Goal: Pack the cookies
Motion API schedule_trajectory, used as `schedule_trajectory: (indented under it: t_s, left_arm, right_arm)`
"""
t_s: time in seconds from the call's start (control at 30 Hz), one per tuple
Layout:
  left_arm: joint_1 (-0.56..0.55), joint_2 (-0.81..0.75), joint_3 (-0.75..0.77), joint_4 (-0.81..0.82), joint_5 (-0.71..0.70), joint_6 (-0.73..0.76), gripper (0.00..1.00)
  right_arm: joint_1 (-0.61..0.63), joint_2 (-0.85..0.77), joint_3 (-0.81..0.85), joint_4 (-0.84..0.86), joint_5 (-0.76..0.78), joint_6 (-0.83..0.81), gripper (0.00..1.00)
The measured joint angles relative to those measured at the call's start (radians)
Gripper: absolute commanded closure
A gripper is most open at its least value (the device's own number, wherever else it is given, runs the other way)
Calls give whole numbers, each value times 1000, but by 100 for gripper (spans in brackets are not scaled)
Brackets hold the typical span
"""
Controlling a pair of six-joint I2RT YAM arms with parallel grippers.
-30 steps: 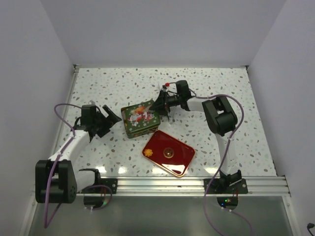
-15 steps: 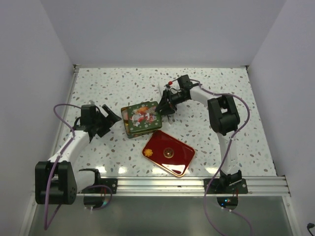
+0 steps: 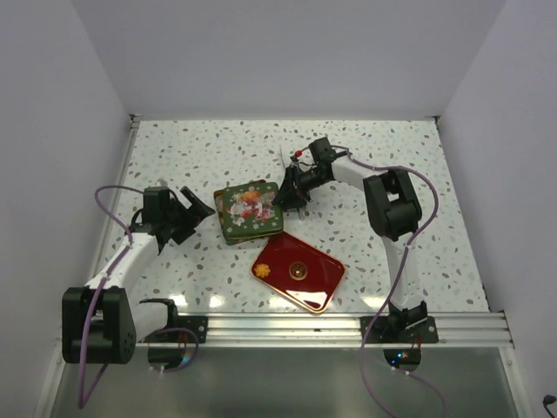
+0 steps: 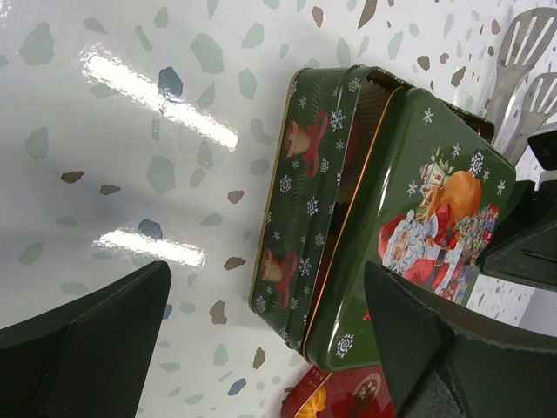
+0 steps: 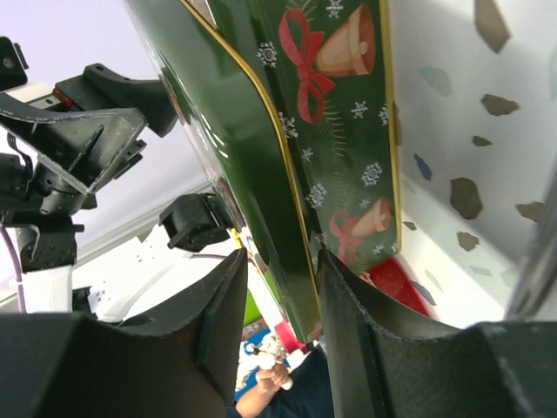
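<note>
A green Christmas tin (image 3: 231, 232) stands mid-table with its Santa lid (image 3: 251, 205) lying on it, still a little raised at the right side (image 4: 418, 209). My right gripper (image 3: 288, 186) is shut on the lid's right edge; the lid (image 5: 226, 104) runs between its fingers (image 5: 283, 261). My left gripper (image 3: 195, 209) is open and empty just left of the tin (image 4: 300, 200), its fingers (image 4: 265, 268) apart. An orange flower cookie (image 3: 264, 273) and a brown round cookie (image 3: 298, 272) lie on a red tray (image 3: 324, 280). Whatever is inside the tin is hidden.
The red tray (image 4: 339, 394) lies just in front of the tin, almost touching it. A metal rail (image 3: 348, 326) runs along the near edge. White walls close in the speckled table (image 3: 392, 148) on three sides.
My right gripper has shifted the lid a little on the tin. My left arm has not moved.
</note>
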Motion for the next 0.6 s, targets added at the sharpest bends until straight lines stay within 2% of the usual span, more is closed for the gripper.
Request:
schedule_trajectory:
  t_s: [0.6]
  left_arm:
    - [0, 0, 0, 6, 23, 2, 2]
  right_arm:
    - [27, 58, 114, 55, 21, 99, 62]
